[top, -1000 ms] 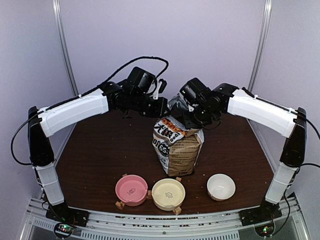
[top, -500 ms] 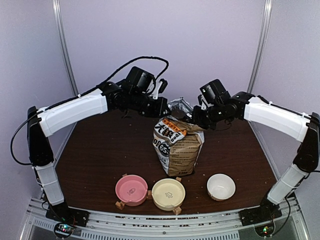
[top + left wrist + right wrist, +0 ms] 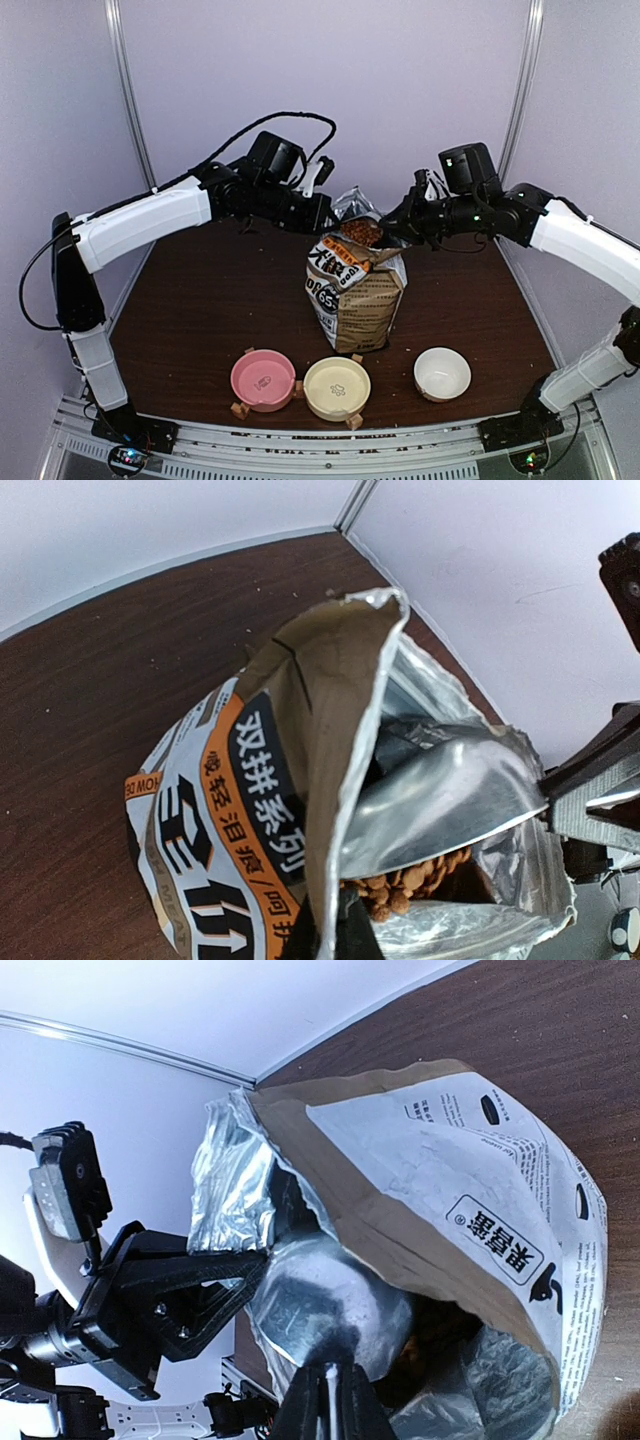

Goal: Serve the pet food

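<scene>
The kraft pet food bag (image 3: 352,295) stands upright mid-table with its foil mouth open. My left gripper (image 3: 322,212) is shut on the bag's rear rim; in the left wrist view its dark fingers (image 3: 352,935) pinch that rim. My right gripper (image 3: 398,226) is shut on the handle of a shiny metal scoop (image 3: 325,1305). The scoop (image 3: 450,798) sits at the bag's mouth with brown pet food (image 3: 362,232) below it in the bag. In the left wrist view the kibble (image 3: 412,878) shows under the scoop's edge.
Three empty bowls stand along the near edge: pink (image 3: 263,379), yellow (image 3: 337,388), white (image 3: 442,373). Grey walls enclose the brown table (image 3: 200,300) at the back and sides. Both arms reach in above the far half of the table.
My right arm has swung out to the right and drawn the scoop up from inside the bag to its mouth, with kibble now showing. The left arm holds still.
</scene>
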